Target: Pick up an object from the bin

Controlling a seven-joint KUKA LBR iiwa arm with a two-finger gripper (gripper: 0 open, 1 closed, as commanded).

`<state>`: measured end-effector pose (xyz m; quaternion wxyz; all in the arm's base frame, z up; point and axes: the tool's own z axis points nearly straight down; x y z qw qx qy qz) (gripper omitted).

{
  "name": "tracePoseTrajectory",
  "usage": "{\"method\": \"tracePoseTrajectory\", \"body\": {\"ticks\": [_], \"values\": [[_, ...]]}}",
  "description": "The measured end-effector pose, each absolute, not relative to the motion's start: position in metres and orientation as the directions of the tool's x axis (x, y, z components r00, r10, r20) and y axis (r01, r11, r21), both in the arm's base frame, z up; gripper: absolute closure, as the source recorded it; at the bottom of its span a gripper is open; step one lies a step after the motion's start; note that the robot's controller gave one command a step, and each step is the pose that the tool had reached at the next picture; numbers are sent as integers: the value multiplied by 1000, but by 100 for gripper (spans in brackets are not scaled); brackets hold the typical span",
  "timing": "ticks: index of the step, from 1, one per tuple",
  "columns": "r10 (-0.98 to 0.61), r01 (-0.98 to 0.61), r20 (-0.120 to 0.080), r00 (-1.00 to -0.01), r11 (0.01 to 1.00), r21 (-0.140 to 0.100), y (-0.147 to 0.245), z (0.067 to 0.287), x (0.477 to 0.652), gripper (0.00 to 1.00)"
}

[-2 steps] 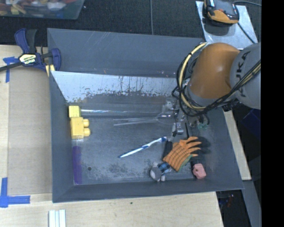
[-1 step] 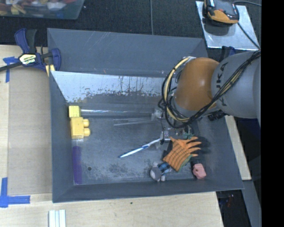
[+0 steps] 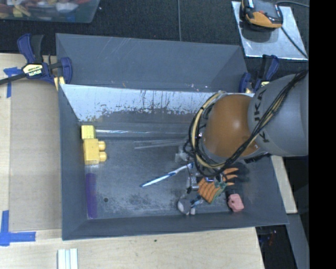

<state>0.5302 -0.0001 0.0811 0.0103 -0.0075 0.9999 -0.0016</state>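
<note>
We log the grey metal bin (image 3: 157, 227) from its near wall outward. Nearest us, along the left wall, lies a purple stick (image 3: 91, 195). Toward the near right corner sits a small pink piece (image 3: 235, 202), apart from the rest. Just left of it is a small cluster: a grey metallic piece (image 3: 184, 206) by the near wall and, close beside it, an orange piece (image 3: 209, 191) with some green on it. The gripper (image 3: 192, 184) is down over this cluster, just left of the orange piece. We cannot tell how wide it stands or whether it has hold of anything, as cables and the arm's brown-orange cover (image 3: 228, 128) mask it. A blue-and-white pen (image 3: 163, 178) lies tilted on the mid floor, its right end at the gripper. A black item (image 3: 233, 173) lies just behind the orange piece. Farther back, a yellow block (image 3: 93, 145) rests by the left wall. The floor is dull grey with dark scuffs, and the far wall shows a pale band with dark vertical streaks. Beyond the bin the room is dark, and a light platform (image 3: 273, 42) at far right bears an orange-and-black object (image 3: 261, 16).
</note>
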Motion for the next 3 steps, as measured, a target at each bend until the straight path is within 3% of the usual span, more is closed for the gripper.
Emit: {"method": "tracePoseTrajectory", "body": {"ticks": [1, 3], "values": [[25, 25, -31, -999, 1000, -2, 50, 73, 548, 100], [23, 23, -31, -999, 1000, -2, 50, 73, 548, 100]]}}
